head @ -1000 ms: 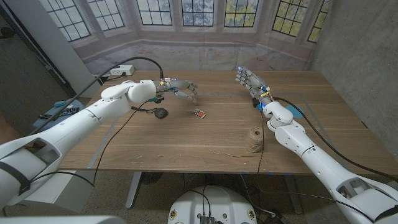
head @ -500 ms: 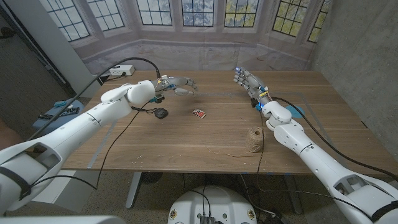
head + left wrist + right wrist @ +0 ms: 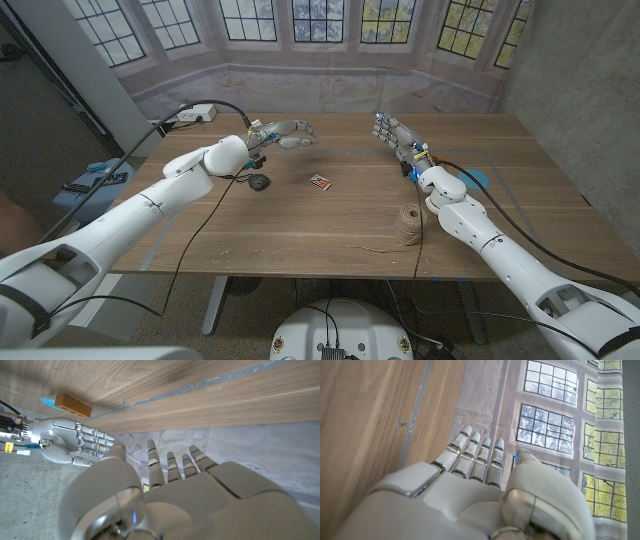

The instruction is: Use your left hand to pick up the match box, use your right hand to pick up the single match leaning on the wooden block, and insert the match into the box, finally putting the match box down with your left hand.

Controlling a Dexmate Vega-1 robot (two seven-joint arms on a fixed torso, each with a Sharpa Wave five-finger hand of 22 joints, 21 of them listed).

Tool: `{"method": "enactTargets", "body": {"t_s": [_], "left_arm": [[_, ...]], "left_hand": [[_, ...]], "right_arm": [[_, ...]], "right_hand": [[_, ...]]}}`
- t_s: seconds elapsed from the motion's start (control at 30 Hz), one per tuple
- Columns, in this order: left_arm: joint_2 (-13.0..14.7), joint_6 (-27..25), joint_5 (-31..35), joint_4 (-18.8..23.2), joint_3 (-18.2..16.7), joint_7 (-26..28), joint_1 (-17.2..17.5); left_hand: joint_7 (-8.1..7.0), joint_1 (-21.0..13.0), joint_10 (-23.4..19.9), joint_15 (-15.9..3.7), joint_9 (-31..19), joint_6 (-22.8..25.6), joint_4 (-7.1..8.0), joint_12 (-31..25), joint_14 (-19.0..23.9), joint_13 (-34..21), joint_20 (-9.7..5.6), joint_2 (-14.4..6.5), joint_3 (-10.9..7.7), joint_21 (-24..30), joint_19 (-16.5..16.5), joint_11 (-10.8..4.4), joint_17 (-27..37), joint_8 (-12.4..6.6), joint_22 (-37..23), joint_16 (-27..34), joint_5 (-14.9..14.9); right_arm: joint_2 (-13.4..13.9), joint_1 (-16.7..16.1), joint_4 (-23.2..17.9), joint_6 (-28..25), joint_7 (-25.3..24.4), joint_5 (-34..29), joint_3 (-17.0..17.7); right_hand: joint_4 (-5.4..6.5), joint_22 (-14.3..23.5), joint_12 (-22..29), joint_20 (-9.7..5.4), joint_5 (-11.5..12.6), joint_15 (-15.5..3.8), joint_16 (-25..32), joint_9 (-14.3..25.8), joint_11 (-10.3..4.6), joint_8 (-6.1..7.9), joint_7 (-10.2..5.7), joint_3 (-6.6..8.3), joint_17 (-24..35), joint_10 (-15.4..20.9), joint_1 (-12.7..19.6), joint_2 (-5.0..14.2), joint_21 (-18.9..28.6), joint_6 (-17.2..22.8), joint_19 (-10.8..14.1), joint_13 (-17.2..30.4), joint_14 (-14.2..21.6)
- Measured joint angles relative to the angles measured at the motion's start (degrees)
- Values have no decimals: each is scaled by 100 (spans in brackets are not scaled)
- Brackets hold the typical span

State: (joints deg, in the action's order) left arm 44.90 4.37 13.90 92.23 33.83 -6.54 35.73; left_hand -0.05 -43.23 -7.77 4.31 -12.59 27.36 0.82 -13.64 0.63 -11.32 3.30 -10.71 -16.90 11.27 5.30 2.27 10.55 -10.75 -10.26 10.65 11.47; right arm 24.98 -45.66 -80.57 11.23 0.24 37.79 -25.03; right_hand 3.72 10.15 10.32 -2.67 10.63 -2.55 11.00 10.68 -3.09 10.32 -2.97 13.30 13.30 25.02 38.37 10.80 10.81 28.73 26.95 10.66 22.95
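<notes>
- Left robot hand: raised over the far left part of the desk, fingers spread and reaching toward the middle, nothing held; confirmed in the left wrist view, fingers apart and extended.
- Right robot hand: raised over the far right part of the desk, fingers straight and slightly apart, nothing held; same in the right wrist view.
- Match box: lying on the desk between the two hands, nearer the middle, apart from both, red face up.
- Wooden block: seen in the left wrist view on the desk surface, near the right robot hand, beside a blue patch; match itself too small to make out.
- Spool of twine: upright on the near right part of the desk, loose strand trailing left across the surface.
- Small black object: on the desk left of the match box, black cable running from it to the left, under the left arm.
</notes>
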Motion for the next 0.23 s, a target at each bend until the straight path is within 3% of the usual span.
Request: {"method": "enactTargets", "body": {"t_s": [0.23], "left_arm": [[-34,2,-245,-40,-109,206,143]], "left_hand": [[43,44,32,20,8,-181,33,40,20,0,19,3,-34,0,-19,32,0,38,0,0,45]], "right_arm": [[66,-161,-175,-48,-58,24,-2]], "right_hand": [[24,0,0,-10,0,0,0,0,31,0,-2,24,0,-31,-52,7,0,-42,-51,0,-46]]}}
